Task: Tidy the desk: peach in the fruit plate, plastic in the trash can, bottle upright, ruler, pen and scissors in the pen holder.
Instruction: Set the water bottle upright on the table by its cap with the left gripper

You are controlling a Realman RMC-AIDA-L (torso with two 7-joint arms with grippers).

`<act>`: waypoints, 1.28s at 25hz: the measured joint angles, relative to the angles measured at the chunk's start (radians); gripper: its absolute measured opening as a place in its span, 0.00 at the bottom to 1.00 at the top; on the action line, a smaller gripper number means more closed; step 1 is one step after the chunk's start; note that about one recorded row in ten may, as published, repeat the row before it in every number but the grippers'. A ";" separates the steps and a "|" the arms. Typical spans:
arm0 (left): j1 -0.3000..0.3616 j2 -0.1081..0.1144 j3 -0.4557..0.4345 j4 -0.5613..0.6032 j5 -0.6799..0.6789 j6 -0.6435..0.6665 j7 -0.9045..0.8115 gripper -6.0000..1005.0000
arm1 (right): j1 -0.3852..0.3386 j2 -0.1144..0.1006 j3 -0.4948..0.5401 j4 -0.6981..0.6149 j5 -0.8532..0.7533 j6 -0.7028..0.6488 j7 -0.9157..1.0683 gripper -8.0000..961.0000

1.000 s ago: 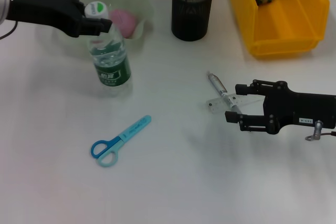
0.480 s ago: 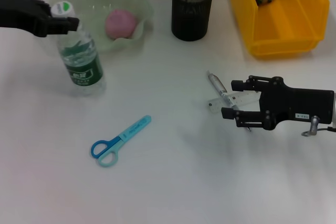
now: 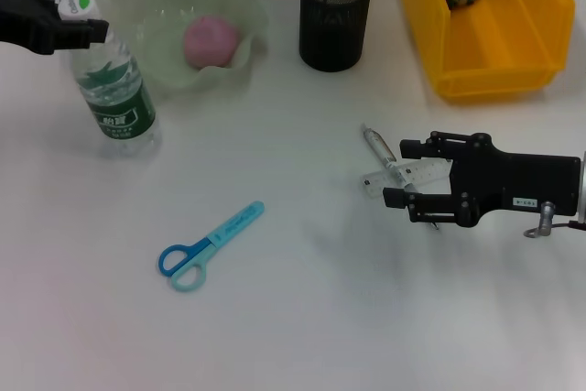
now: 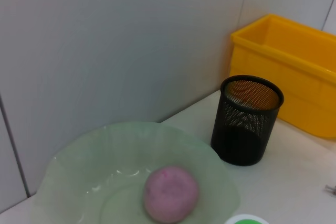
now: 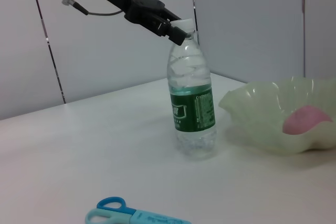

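I keep the left gripper clamped on the bottle cap, upright beside the fruit plate, while the right gripper spreads open over the pen.

It looked like a lab or test bench made up as an office desk. A plain white table stood against bare grey wall panels. On it sat a black mesh pen holder, a yellow plastic storage bin and blue scissors, and nothing personal lay about.
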 joint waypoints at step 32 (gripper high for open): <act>-0.014 0.016 0.009 -0.064 0.019 -0.051 0.000 0.46 | -0.003 0.001 0.005 0.000 0.000 -0.002 0.001 0.79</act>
